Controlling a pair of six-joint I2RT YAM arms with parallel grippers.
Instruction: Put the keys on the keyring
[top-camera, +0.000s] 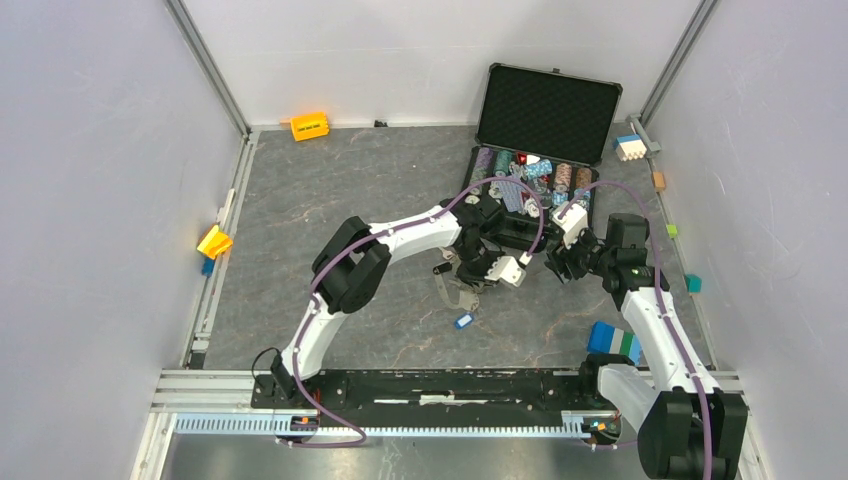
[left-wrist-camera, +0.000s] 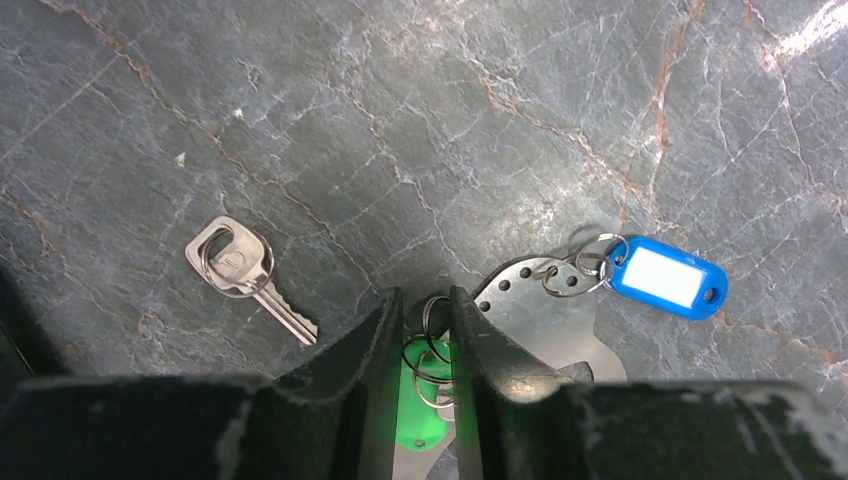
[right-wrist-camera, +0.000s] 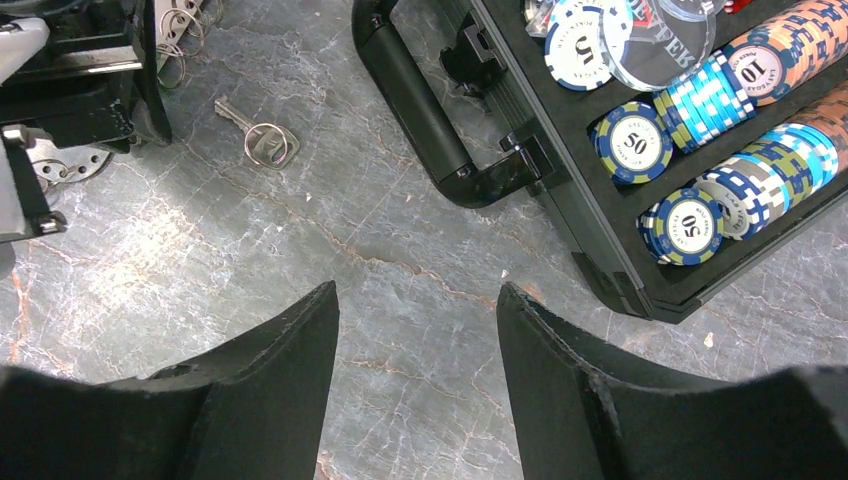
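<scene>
One small silver key on its own little split ring lies flat on the grey table, left of my left gripper. The right wrist view has the same key at upper left. The keyring is a flat silver metal piece with holes. It carries a blue tag and a green tag on small rings. My left gripper's jaws stand narrow, pressed against those rings, with the green tag between them. My right gripper hovers open over bare table, holding nothing.
An open black case full of poker chips sits right behind both grippers, its handle facing them. Small blocks line the edges: orange, yellow, blue-green, white-blue.
</scene>
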